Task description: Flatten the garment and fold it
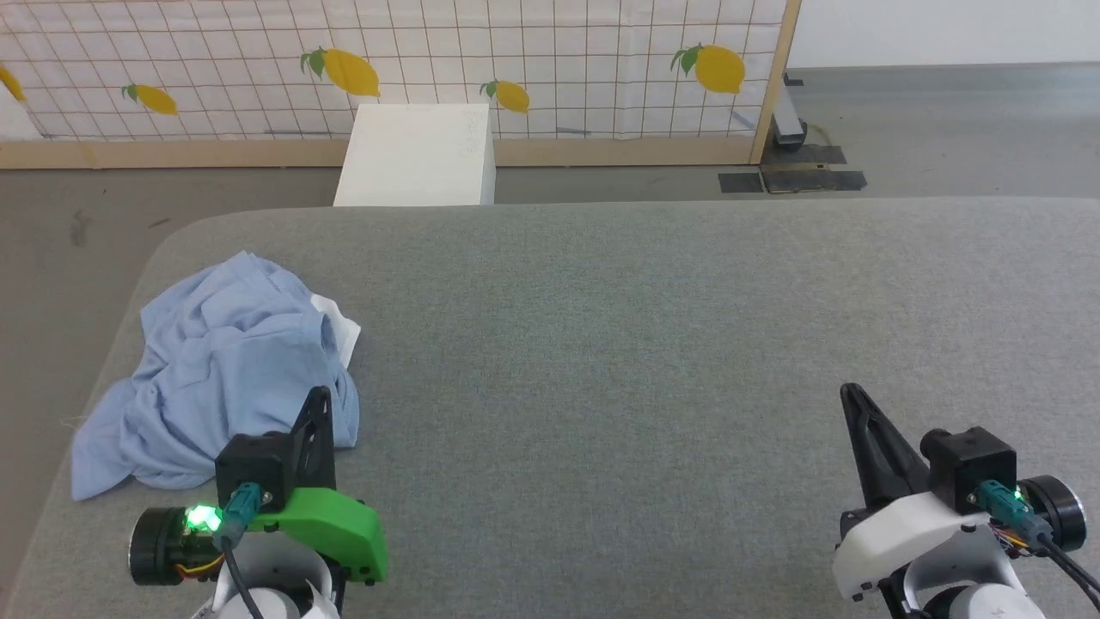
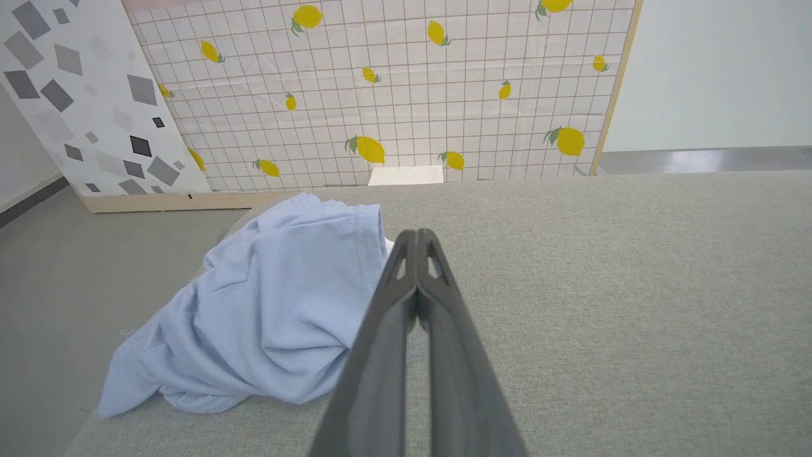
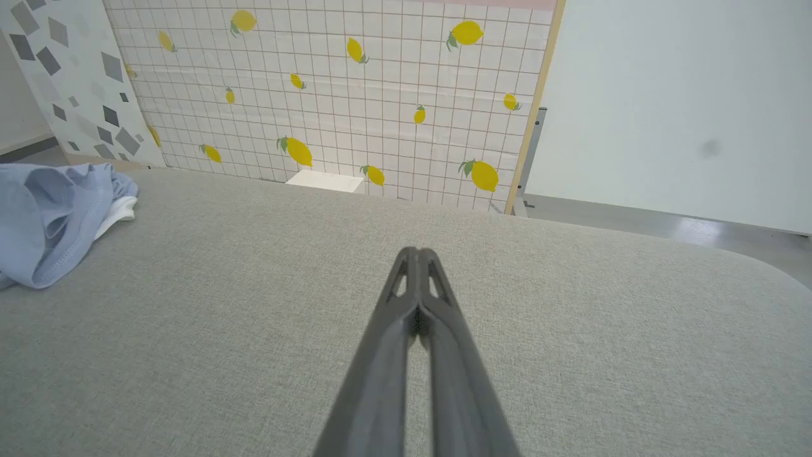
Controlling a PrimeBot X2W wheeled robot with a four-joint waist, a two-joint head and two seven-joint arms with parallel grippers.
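Over at the left end of the table (image 1: pixel 653 344), the garment (image 1: pixel 219 370) sat crumpled just beyond our left gripper (image 1: pixel 321 397), so flattening hadn't started (that one and the right gripper (image 1: pixel 851 394) were pinched closed on nothing), and we figured opening to grab an edge came next.

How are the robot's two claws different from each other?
Colour: the left claw wears a green plastic cover, the right claw a white one. Place: the left claw sits right beside the crumpled light blue shirt, while the right claw is far from it, over a bare part of the grey fabric-covered table. Both have long dark fingers shut together, holding nothing.
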